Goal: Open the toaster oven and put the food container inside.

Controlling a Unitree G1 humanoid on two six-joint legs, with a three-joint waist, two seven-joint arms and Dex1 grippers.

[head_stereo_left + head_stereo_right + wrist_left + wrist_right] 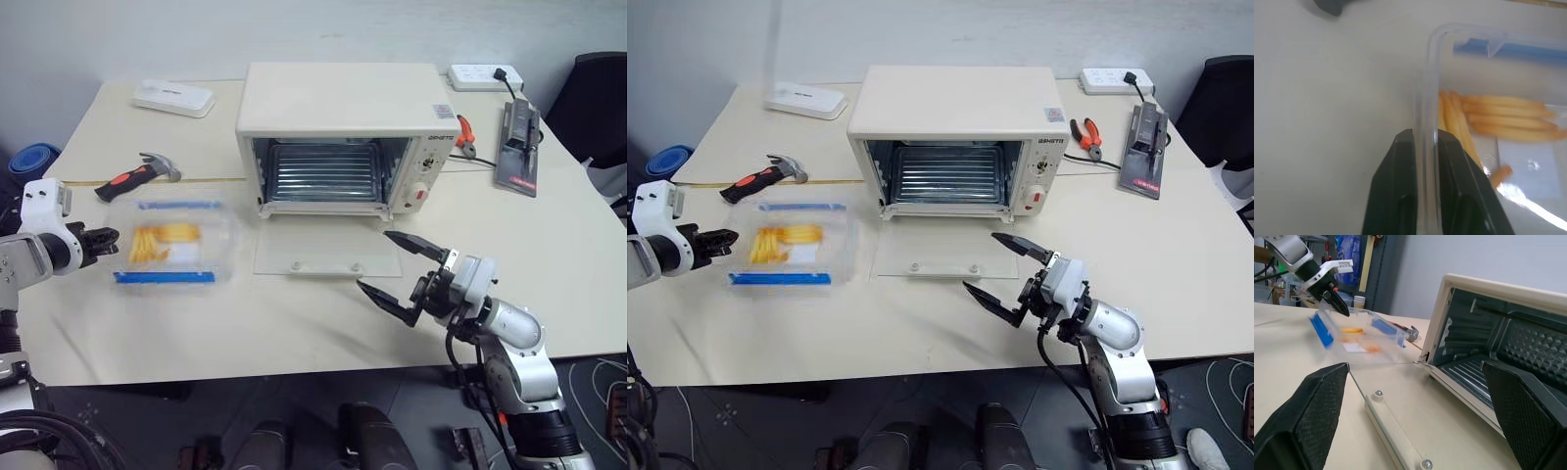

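The left gripper (1424, 147) is pinched shut on the near end wall of the food container (176, 245), whose long axis points across toward the open toaster oven (343, 137), while the right gripper (397, 269) hangs wide open and empty before its lowered door.

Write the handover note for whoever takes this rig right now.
Left pincer: shut on the rim of the food container, which sits on the table left of the toaster oven.
Right pincer: open, holding nothing, in front of the oven beside the door.
Done: oven door is down flat, rack exposed.
Left: lift the container, carry it to the opening and slide it onto the rack.
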